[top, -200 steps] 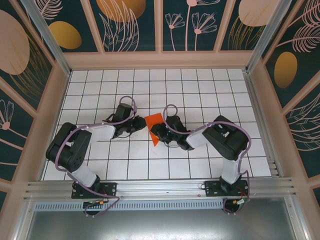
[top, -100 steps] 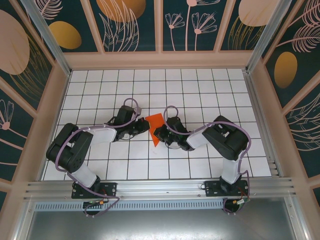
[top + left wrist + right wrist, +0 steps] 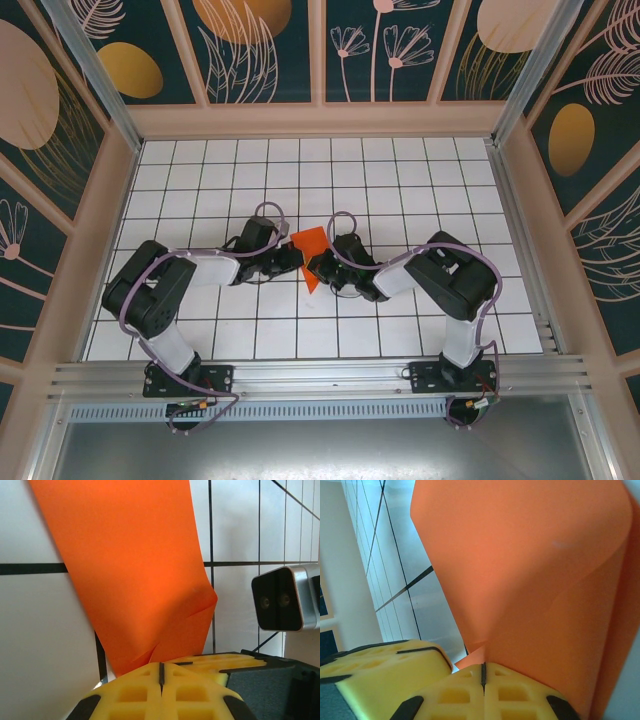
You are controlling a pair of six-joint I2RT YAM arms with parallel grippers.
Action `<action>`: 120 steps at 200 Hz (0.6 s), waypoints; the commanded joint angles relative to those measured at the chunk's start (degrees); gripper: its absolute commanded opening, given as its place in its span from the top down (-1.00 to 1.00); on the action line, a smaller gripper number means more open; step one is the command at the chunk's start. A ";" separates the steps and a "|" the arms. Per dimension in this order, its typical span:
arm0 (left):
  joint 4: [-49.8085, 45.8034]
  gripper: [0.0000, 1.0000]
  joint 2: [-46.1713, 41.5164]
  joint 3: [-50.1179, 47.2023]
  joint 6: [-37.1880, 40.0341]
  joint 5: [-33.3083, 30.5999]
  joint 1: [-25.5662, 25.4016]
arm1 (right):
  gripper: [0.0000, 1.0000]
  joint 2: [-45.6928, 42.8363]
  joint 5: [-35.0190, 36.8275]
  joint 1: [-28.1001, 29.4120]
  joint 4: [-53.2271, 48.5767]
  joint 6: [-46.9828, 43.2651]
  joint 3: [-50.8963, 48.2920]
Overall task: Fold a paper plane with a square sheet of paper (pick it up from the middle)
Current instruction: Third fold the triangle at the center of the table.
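1. The gridded table [image 3: 400, 180] carries both arms. We see the left arm [image 3: 190, 270] and the right arm [image 3: 440, 270] folded inward so their wrists meet near the table's centre. We judge this lets them take the sheet from its middle, as the task asks.
2. The square sheet of paper [image 3: 310, 243] sits between the two wrists, near the middle of the grid. It is bowed and raised rather than flat, which we read as the result of being pinched from both sides.
3. The left gripper [image 3: 161, 672] has its yellow pads pressed together on the paper's left edge. The right gripper [image 3: 483, 672] is likewise clamped on the paper where it bends. The two grips lie just beside each other, so we judge they are placed to steady a crease line.
4. Compared with a second ago, the left arm has swung rightward until its wrist reaches the paper, and both sets of jaws have come together. The right arm has barely shifted.
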 commanded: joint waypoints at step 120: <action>-8.16 1.00 4.93 1.79 4.80 -6.47 -0.58 | 1.00 -7.59 -0.98 -0.49 -3.94 -4.98 -0.38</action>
